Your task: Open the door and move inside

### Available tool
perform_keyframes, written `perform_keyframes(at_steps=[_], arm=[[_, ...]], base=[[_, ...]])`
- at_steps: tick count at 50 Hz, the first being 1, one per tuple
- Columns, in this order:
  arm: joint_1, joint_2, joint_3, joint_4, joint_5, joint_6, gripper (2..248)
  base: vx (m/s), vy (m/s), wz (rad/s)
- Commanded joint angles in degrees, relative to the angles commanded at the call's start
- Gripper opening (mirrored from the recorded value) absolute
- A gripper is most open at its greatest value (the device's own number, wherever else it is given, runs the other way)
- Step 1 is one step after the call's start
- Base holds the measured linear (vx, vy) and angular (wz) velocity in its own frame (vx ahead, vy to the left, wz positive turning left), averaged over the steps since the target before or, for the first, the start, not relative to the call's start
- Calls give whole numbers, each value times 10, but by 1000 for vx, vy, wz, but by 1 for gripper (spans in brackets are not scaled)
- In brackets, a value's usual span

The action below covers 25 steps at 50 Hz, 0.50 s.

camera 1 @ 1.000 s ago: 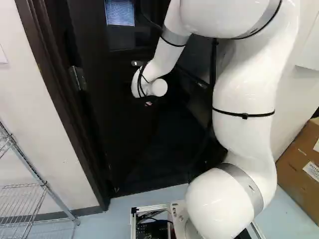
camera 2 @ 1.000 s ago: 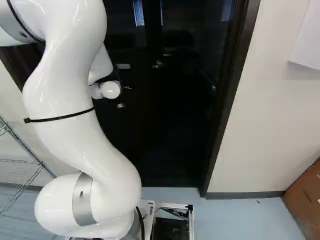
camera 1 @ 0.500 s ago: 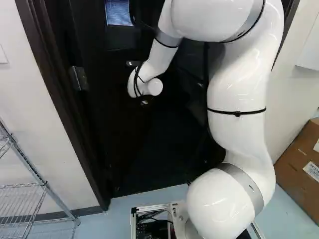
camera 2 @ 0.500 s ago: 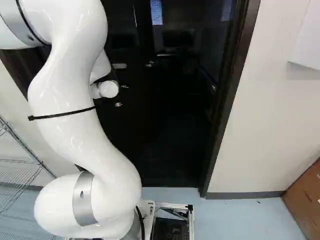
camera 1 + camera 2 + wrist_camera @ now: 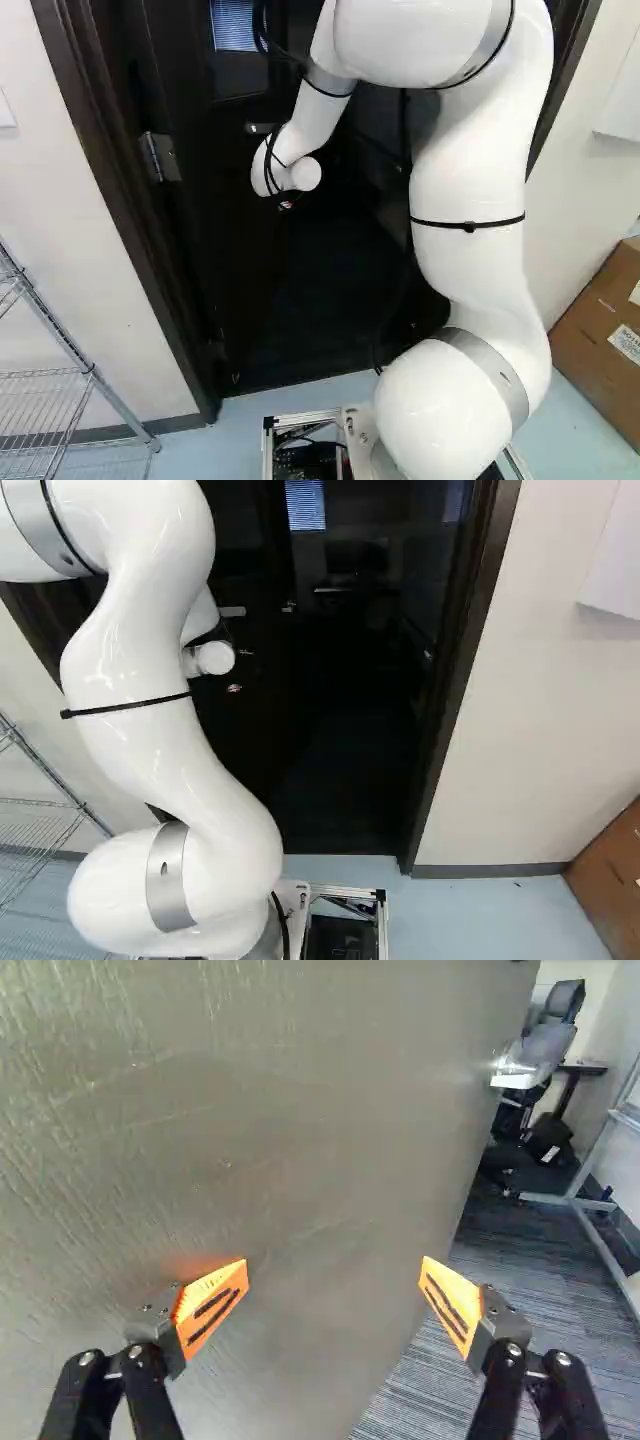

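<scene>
Dark doorway (image 5: 460, 680), arched arm (image 5: 465, 180), wrist (image 5: 283, 172) near door (image 5: 225, 190)

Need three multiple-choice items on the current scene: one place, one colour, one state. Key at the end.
1. In the left base view, where is the wire shelf?
A. At the right edge
B. At the left edge
C. Between the arm and the door

2. What colour are the pads of the gripper?
A. Green
B. White
C. Orange

3. How does the door stand?
A. Open
B. Fully shut in its frame
C. Lying flat on the floor

Key:
1: B, its metal post and wire rack show at that view's left edge.
2: C, both pads show bright orange in the wrist view.
3: A, carpet and an office chair show past its edge in the wrist view.
</scene>
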Motion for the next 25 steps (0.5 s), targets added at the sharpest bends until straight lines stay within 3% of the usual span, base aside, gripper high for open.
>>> perform_keyframes(at_steps=[25], arm=[[11, -39, -48, -44, 0, 0, 247]], base=[[0, -1, -3]])
